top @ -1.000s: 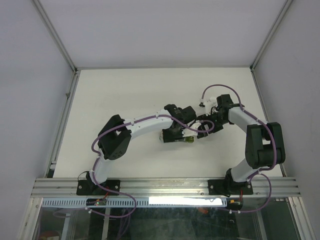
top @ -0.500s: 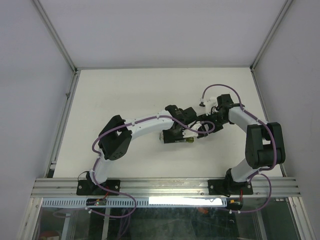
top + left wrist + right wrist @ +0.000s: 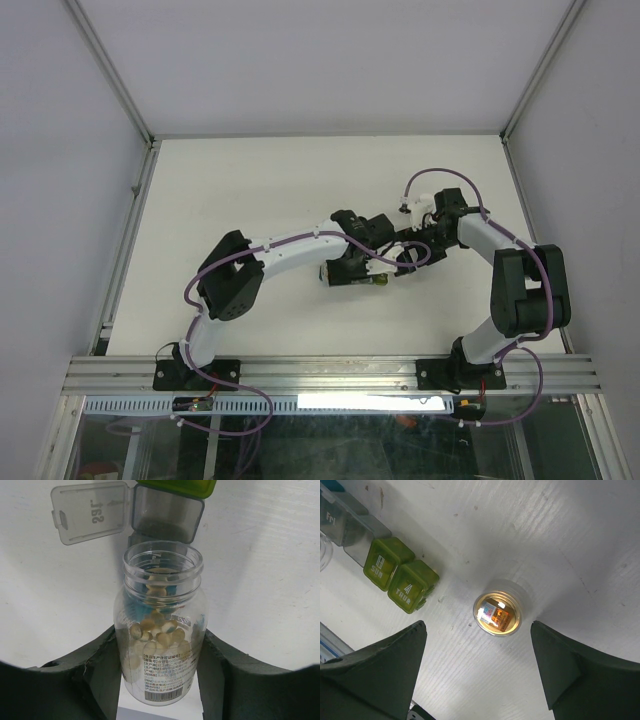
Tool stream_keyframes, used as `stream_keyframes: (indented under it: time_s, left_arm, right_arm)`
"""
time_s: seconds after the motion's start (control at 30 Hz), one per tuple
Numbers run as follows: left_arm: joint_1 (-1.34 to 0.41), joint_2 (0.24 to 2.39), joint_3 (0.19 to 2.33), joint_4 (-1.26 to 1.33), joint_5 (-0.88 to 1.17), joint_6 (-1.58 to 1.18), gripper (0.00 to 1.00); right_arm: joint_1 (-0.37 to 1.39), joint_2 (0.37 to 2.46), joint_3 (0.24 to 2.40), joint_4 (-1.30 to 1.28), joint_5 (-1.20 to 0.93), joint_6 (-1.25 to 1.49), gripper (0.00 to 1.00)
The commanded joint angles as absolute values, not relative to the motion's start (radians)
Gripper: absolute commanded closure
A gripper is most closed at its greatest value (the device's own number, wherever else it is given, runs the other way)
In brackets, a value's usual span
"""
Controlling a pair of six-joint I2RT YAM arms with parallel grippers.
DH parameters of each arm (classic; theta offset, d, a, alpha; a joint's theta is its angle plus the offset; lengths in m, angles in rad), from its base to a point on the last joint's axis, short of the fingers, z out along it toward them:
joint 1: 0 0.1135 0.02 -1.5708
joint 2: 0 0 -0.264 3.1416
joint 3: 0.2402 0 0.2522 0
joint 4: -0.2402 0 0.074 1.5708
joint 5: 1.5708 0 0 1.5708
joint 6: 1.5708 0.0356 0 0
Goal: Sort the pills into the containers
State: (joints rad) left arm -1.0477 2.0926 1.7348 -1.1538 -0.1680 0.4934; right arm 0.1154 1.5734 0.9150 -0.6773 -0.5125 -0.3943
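White tabletop beneath, left arm reaches inward, fingers clamping clear bottle.

A small round clear cap with a shiny gold inside is lying on the white table. An aluminium rail is running along the table's near edge.

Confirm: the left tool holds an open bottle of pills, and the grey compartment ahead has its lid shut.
Wrong about the lid: the left wrist view shows it flipped open beside the grey compartment. The left tool does hold the open bottle of pills.
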Motion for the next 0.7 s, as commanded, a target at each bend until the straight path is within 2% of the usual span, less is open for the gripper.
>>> stream_keyframes:
  time_s: [0.0,0.23,0.33,0.43,0.5,0.6,0.67]
  left_arm:
    - [-1.036,2.062,1.736,-1.131,-0.213,0.502,1.0]
    - [-1.054,2.093,1.787,-1.172,-0.2,0.48,1.0]
    - [-1.045,2.066,1.731,-1.125,-0.193,0.519,1.0]
    - [-1.065,2.094,1.814,-1.185,-0.189,0.488,1.0]
    - [-1.069,2.067,1.76,-1.121,-0.177,0.537,1.0]
    - [-1.064,2.098,1.794,-1.176,-0.184,0.494,1.0]
    - [-1.057,2.077,1.739,-1.146,-0.19,0.526,1.0]
  right_arm:
    - [0.11,1.538,0.951,-0.67,-0.535,-0.397,0.12]
    - [0.107,1.533,0.948,-0.669,-0.534,-0.397,0.12]
    - [0.106,1.535,0.951,-0.669,-0.538,-0.397,0.12]
    - [0.107,1.534,0.949,-0.666,-0.539,-0.399,0.12]
    - [0.107,1.538,0.953,-0.673,-0.537,-0.4,0.12]
    - [0.103,1.525,0.945,-0.667,-0.538,-0.4,0.12]
    - [0.103,1.528,0.948,-0.667,-0.543,-0.4,0.12]
